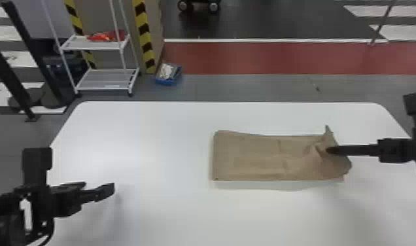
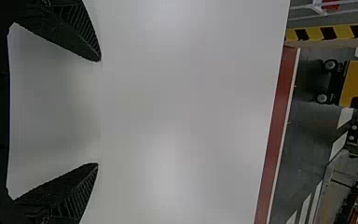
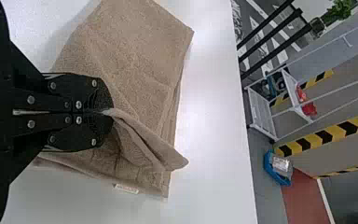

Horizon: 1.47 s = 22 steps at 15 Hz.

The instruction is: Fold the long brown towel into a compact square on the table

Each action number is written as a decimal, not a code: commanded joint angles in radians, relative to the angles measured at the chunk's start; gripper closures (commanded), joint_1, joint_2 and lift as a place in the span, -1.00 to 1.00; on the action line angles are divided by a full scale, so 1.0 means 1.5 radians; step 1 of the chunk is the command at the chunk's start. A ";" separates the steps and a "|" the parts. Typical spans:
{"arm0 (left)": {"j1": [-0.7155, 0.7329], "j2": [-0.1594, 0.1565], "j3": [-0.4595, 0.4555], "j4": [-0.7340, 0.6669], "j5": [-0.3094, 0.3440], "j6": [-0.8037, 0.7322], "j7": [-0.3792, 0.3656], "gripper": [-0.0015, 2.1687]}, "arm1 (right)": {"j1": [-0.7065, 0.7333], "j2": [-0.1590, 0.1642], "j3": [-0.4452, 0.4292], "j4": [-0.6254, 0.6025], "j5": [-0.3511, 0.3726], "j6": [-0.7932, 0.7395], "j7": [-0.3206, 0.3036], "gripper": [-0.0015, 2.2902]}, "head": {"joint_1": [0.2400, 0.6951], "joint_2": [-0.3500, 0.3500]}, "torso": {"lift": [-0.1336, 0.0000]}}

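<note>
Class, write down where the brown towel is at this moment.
In the head view, the brown towel lies on the white table, right of centre, its right end pinched in the right gripper.

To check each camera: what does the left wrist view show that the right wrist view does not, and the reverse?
Left wrist view: the left gripper, jaws apart, and a yellow wheeled machine.
Right wrist view: the right gripper, jaws shut on the brown towel, and a blue bin.
Both: white table, yellow-black stripes, red floor strip.
</note>
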 commanded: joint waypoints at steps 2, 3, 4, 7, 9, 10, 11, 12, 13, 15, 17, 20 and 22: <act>-0.001 0.000 -0.003 -0.001 -0.002 0.000 -0.007 -0.94 | 0.000 0.032 -0.077 0.000 0.053 -0.009 0.039 0.44 | 1.00 0.00 | -0.84; -0.002 0.001 -0.004 -0.001 -0.003 -0.002 -0.016 -0.94 | 0.007 0.034 -0.109 -0.003 0.045 -0.002 0.042 0.44 | 1.00 -0.01 | -0.84; -0.001 0.000 -0.007 0.000 -0.003 -0.016 -0.025 -0.94 | 0.013 0.056 -0.156 -0.017 0.044 -0.002 0.052 0.44 | 1.00 -0.03 | -0.84; 0.025 -0.001 -0.024 -0.002 -0.004 -0.114 -0.063 -0.94 | 0.022 0.064 -0.168 -0.025 0.054 -0.017 0.062 0.44 | 1.00 -0.09 | -0.84; 0.057 -0.004 -0.048 -0.001 -0.004 -0.241 -0.074 -0.92 | 0.055 0.072 -0.163 -0.023 0.064 -0.076 0.059 0.44 | 1.00 -0.15 | -0.84; 0.070 -0.006 -0.061 -0.001 -0.004 -0.288 -0.073 -0.92 | 0.058 0.077 -0.166 -0.017 0.064 -0.082 0.059 0.44 | 1.00 -0.18 | -0.84; 0.081 -0.009 -0.078 -0.002 -0.005 -0.337 -0.072 -0.90 | 0.058 0.082 -0.170 -0.012 0.061 -0.082 0.058 0.44 | 1.00 -0.22 | -0.84; 0.091 -0.014 -0.096 -0.013 -0.005 -0.358 -0.069 -0.88 | 0.058 0.089 -0.181 -0.012 0.057 -0.080 0.056 0.44 | 1.00 -0.22 | -0.84; 0.099 -0.021 -0.111 -0.029 -0.005 -0.358 -0.067 -0.87 | 0.058 0.092 -0.196 -0.013 0.052 -0.070 0.056 0.44 | 1.00 -0.28 | -0.84; 0.114 -0.031 -0.154 -0.065 -0.006 -0.360 -0.059 -0.86 | 0.059 0.096 -0.216 -0.016 0.028 -0.021 0.056 0.44 | 1.00 -0.37 | -0.84; 0.116 -0.033 -0.199 -0.069 -0.009 -0.372 -0.052 -0.84 | 0.063 0.111 -0.215 -0.021 0.020 -0.004 0.057 0.44 | 1.00 -0.50 | -0.84; 0.116 -0.035 -0.232 -0.071 -0.022 -0.372 -0.046 -0.82 | 0.075 0.135 -0.210 -0.020 0.014 -0.019 0.058 0.44 | 1.00 -0.61 | -0.84; 0.115 -0.035 -0.236 -0.071 -0.022 -0.372 -0.042 -0.82 | 0.077 0.148 -0.197 -0.020 0.014 -0.029 0.058 0.44 | 1.00 -0.62 | -0.84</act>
